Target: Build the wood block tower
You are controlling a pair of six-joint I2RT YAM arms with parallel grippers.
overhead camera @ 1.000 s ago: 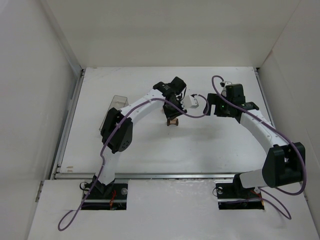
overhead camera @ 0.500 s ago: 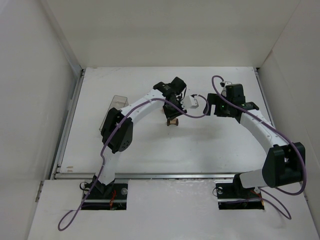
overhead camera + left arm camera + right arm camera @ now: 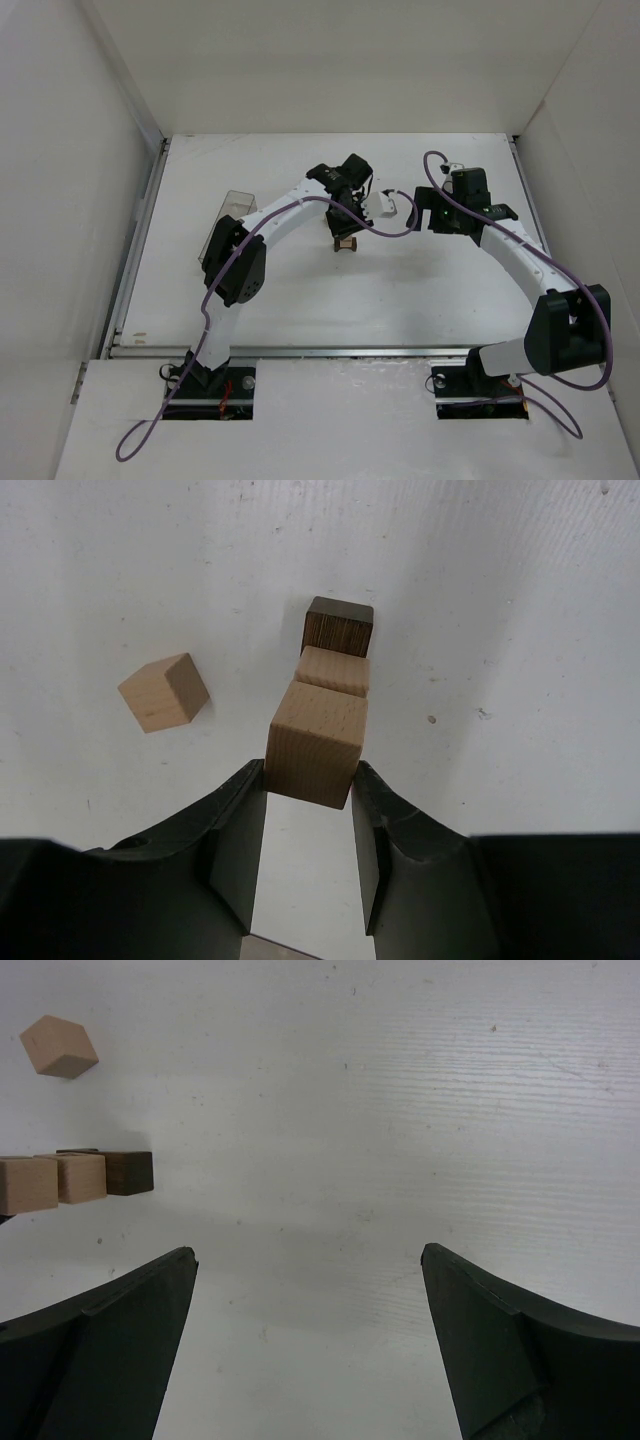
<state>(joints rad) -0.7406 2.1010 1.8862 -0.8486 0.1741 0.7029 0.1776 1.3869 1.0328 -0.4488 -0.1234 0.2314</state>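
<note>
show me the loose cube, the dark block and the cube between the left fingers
loose cube (image 3: 152, 698), left wrist view, middle of its lighter face
dark block (image 3: 338, 636), left wrist view, on its grained side
held cube (image 3: 315, 742), left wrist view, centre of its big face

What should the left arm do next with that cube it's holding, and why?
Probably ease the left gripper open: its held cube looks in line with, and in the right wrist view touching, the tan cube on the dark piece.
</note>
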